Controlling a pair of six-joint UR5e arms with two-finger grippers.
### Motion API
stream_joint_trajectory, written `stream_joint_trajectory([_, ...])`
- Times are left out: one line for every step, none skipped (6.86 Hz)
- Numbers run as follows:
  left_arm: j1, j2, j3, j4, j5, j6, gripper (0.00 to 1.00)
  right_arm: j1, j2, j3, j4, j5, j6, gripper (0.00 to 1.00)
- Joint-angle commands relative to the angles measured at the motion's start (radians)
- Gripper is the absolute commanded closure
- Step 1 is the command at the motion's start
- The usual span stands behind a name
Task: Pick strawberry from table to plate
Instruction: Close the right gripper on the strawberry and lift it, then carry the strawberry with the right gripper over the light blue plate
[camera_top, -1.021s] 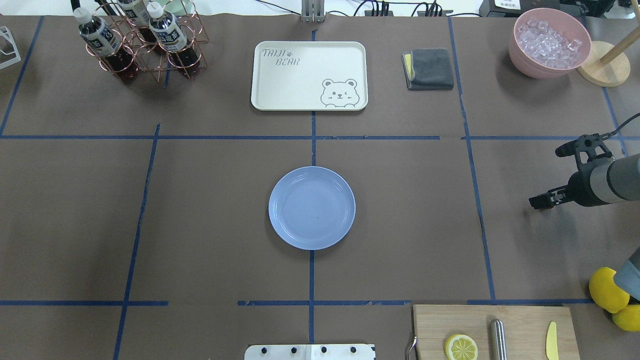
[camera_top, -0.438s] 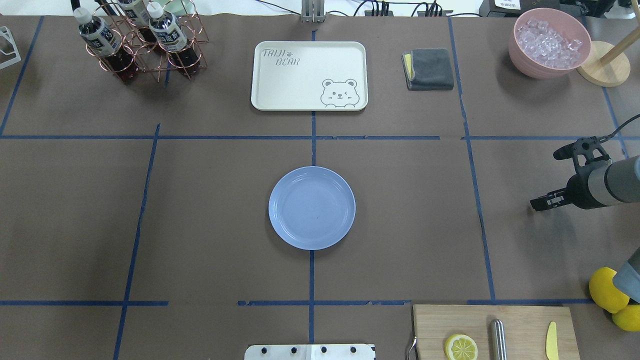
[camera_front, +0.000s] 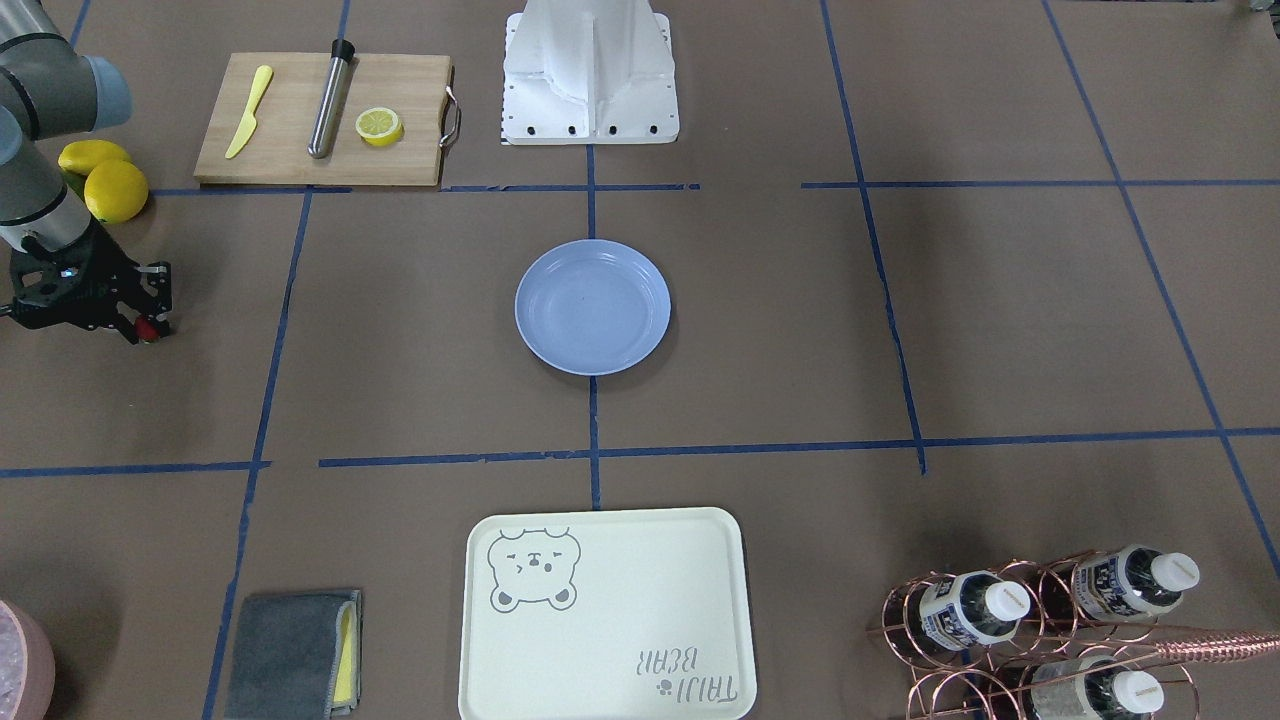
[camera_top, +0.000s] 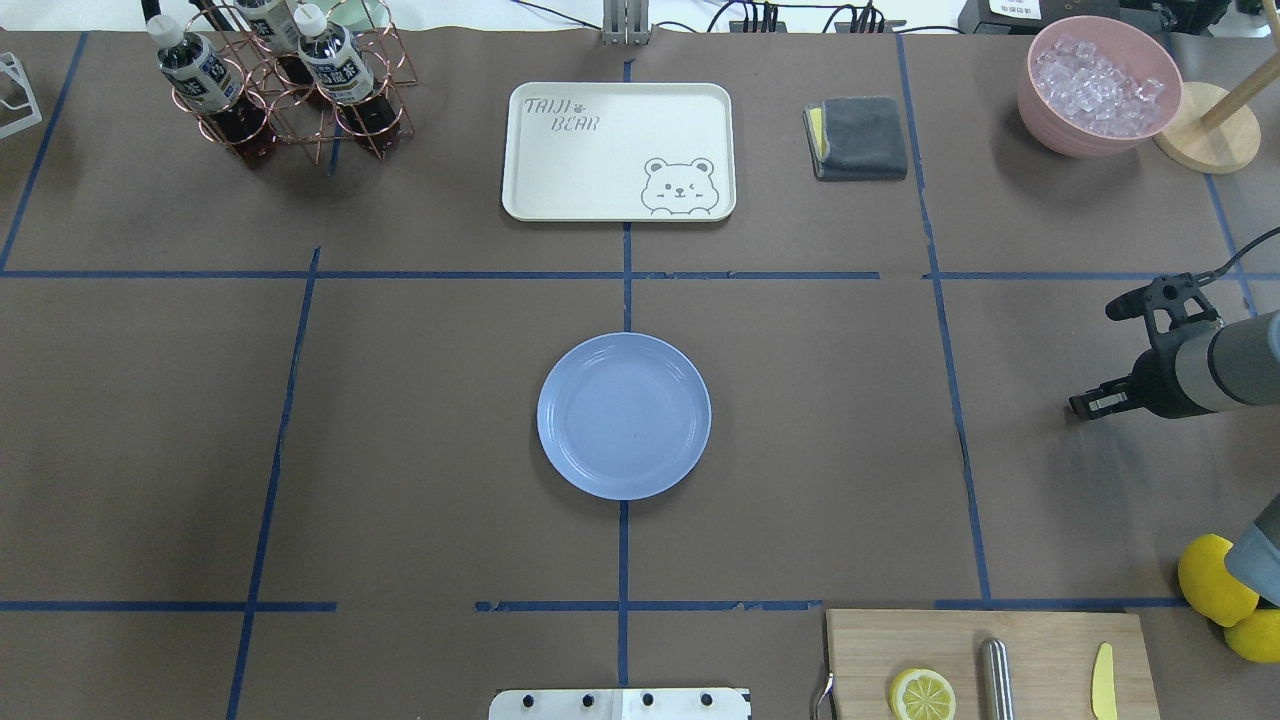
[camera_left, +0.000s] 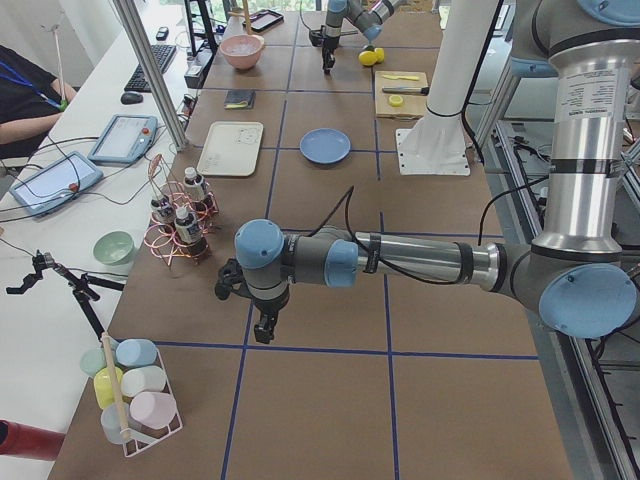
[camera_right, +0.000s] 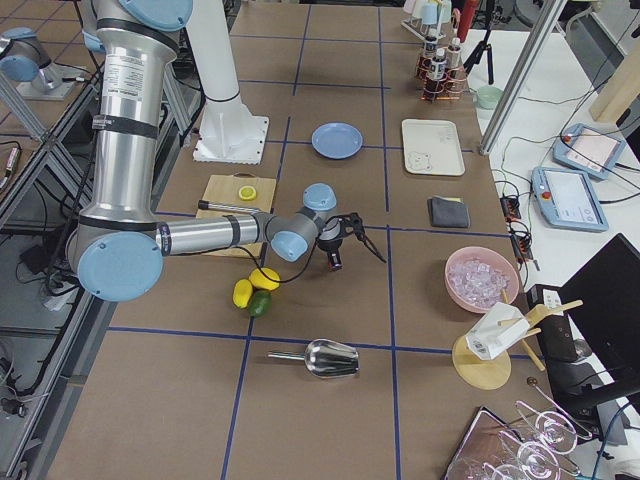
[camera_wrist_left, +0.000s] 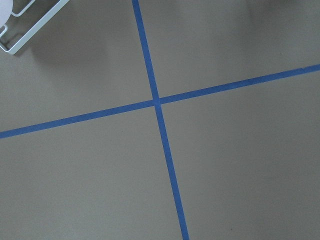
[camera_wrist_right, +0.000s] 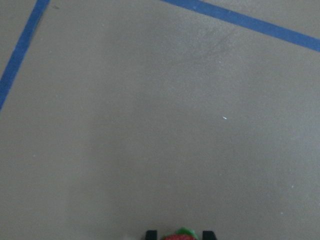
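Your right gripper (camera_top: 1086, 405) has lowered slightly since a moment ago, pinching the strawberry (camera_front: 148, 329) between its fingertips near the table's (camera_top: 800, 450) right end. The plate (camera_top: 624, 416) is sitting well apart to its left.

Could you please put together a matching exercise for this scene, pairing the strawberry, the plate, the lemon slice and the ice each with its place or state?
Things:
1. strawberry
2. plate
3. lemon slice
4. ice

Places or states:
a. in the pink bowl
b. between the fingertips of the right gripper
c. on the wooden board
d. empty, in the middle of the table

Right pairs: 1-b, 2-d, 3-c, 4-a.
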Motion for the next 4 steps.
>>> stream_joint_trajectory([0.0, 0.001, -0.005, 0.001, 0.0, 0.0, 0.0, -0.005, 0.037, 0.077, -0.055, 0.01, 0.027, 1.0])
stream_joint_trajectory([0.0, -0.001, -0.006, 0.001, 0.0, 0.0, 0.0, -0.005, 0.148, 0.119, -0.209, 0.013, 0.077, 1.0])
stream_joint_trajectory([0.0, -0.001, -0.006, 0.001, 0.0, -0.002, 0.0, -0.02, 0.265, 0.128, -0.32, 0.012, 0.128, 1.0])
stream_joint_trajectory([0.0, -0.001, -0.006, 0.001, 0.0, -0.002, 0.0, -0.037, 0.371, 0.127, -0.404, 0.012, 0.183, 1.0])
